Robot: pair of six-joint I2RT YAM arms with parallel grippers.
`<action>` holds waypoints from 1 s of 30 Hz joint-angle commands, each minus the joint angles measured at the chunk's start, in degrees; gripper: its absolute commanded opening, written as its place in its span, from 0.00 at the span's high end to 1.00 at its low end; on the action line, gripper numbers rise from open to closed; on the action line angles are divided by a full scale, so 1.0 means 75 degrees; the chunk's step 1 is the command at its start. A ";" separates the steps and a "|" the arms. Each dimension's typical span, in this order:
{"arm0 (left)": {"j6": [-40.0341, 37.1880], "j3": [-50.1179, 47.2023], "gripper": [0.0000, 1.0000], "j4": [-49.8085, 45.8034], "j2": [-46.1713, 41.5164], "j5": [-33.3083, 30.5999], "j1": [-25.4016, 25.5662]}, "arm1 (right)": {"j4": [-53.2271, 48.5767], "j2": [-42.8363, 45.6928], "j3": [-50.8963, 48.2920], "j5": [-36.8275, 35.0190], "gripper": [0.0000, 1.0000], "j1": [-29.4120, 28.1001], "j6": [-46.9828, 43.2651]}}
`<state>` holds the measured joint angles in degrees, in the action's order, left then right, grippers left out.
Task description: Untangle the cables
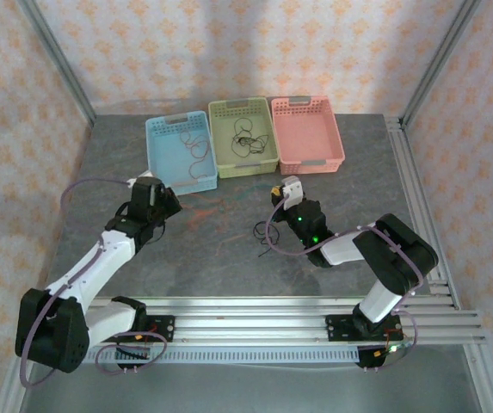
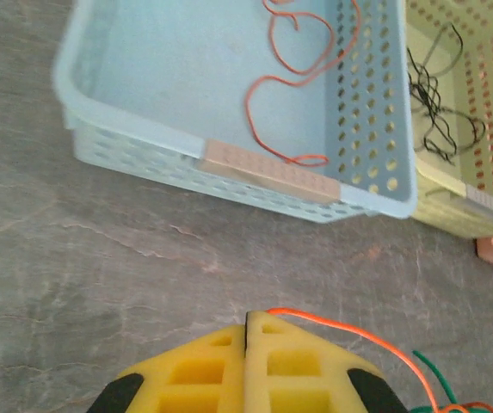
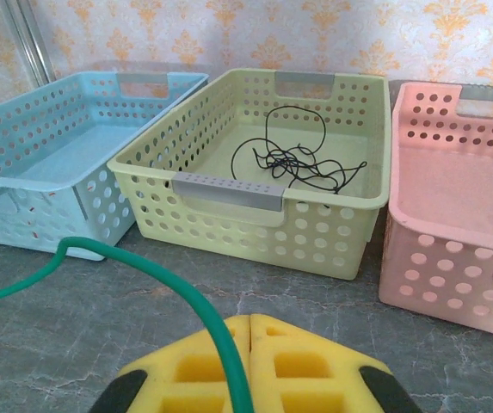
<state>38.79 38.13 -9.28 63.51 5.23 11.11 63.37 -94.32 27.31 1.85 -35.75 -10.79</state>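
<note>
Just short of the blue basket point(image 2: 272, 172), my left fingers point(image 2: 285, 353) are pressed together with an orange cable point(image 2: 360, 334) nipped at their very tips. The right fingers point(image 3: 298, 353) are closed on a green cable point(image 3: 83, 246) in front of the green basket point(image 3: 229, 191), where the black cables point(image 3: 293, 163) lie. The orange and green strands seem to cross beside the left fingers, so I judge that pulling apart could cinch them tighter, or tug the orange one out of that shallow pinch.

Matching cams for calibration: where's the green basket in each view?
Top external: green basket at back centre, between blue basket and pink basket.
Left wrist: basket at the upper right edge.
Right wrist: basket in the centre.
Shared landmark: black cables inside it.
</note>
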 commanded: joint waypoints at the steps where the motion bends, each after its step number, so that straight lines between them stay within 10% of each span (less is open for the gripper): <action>1: 0.0254 -0.0158 1.00 -0.0124 -0.0240 -0.0291 -0.0178 | -0.0024 0.0263 -0.0098 -0.0199 1.00 -0.0043 -0.0097; 16: -0.0027 0.0093 1.00 -0.0025 0.0364 0.0052 -0.0216 | -0.0130 0.0154 0.0078 -0.0242 1.00 -0.0050 0.0152; 30: 0.0411 -0.0353 1.00 -0.0088 -0.0327 -0.0370 -0.0555 | 0.0489 0.0806 -0.0820 -0.3158 1.00 0.0492 0.0736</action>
<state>40.53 36.80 -9.80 61.23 4.75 7.44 63.53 -89.93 22.92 -16.56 -33.34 -7.94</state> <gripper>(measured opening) 0.043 0.062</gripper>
